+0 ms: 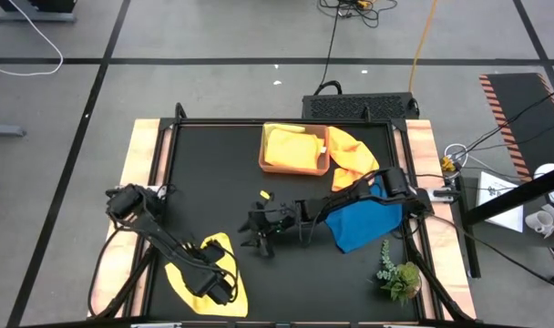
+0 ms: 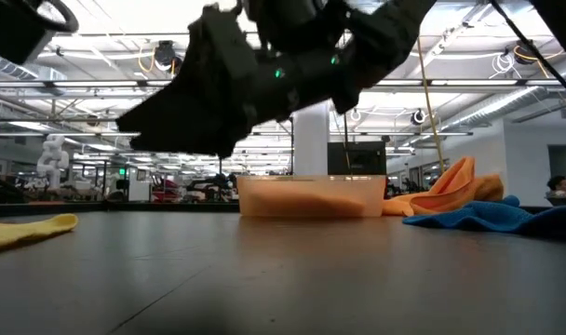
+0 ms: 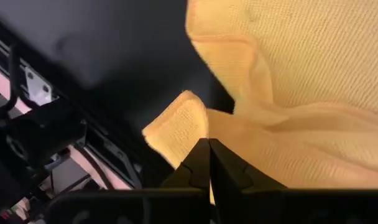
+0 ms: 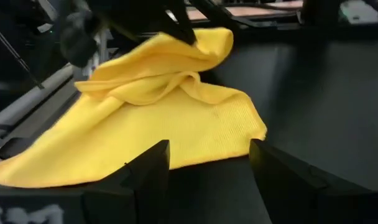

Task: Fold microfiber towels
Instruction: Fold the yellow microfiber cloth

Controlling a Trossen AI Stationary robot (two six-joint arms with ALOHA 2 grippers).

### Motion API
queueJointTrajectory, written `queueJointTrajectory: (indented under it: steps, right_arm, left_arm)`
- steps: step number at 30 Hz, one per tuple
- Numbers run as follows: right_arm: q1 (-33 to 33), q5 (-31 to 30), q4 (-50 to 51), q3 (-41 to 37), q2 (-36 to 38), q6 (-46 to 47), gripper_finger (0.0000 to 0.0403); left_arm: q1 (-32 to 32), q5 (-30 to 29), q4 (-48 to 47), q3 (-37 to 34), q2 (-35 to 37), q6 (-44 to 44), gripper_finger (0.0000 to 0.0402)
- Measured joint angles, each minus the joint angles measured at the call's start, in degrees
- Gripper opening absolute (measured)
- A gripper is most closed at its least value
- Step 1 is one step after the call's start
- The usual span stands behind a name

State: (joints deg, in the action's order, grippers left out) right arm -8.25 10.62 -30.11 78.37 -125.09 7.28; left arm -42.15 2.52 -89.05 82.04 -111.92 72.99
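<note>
With its fingers [image 3: 204,163] pressed fully together, the left gripper [image 1: 215,290] pinches the yellow towel [image 1: 197,271] at a folded edge near one corner; cloth bunches up right at the fingertips. That towel lies crumpled on the black table [image 1: 213,173] at the front-left, mostly under and around the left gripper.

Right gripper [image 1: 256,230] sits mid-table above the mat, jaws about half open, nothing between them. It points toward the yellow towel, which lies just ahead of its fingers [image 4: 148,165], not touching.

Behind the right gripper, along its arm: blue towel [image 1: 364,221], rumpled, partly under the arm. Further back from it, an orange towel [image 1: 352,155] drapes against the side of the orange tray [image 1: 293,168]. Another yellow-orange cloth [image 1: 293,146] is inside the tray; can't tell its exact colour.

Small green plant sprig [image 1: 397,273] lies off to the side of the right arm near the table's front-right corner, apart from the blue towel.

Low view: right gripper hangs above the surface, tray [image 2: 311,197] behind it, orange [image 2: 451,186] and blue [image 2: 488,216] cloths beside the tray.
</note>
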Motion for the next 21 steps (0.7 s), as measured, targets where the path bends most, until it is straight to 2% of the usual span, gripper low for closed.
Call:
queueJointTrajectory:
  steps: [3,6,11,15,21]
  right_arm:
    - [0.6,-0.1,-0.1,0.3,-1.3,0.8,0.0212]
    - [0.9,-0.2,1.9,0.3,-1.6,1.2,0.0212]
    - [1.1,-0.1,1.3,0.3,-0.9,0.8,0.0212]
    - [1.0,0.0,0.2,0.3,1.0,-0.6,0.0212]
    - [-0.9,0.0,-0.8,0.4,6.6,-4.3,0.0212]
  left_arm:
    - [-0.1,-2.0,-1.3,0.5,2.2,1.1,0.0002]
    - [-0.3,-7.3,-1.0,2.7,5.2,0.5,0.0001]
    - [0.8,-18.8,-1.1,7.7,10.6,-4.8,0.0001]
    - [1.2,-25.6,-1.0,11.5,13.8,-12.3,0.0001]
    - [2.1,-30.0,-0.5,15.0,15.0,-19.7,0.0]
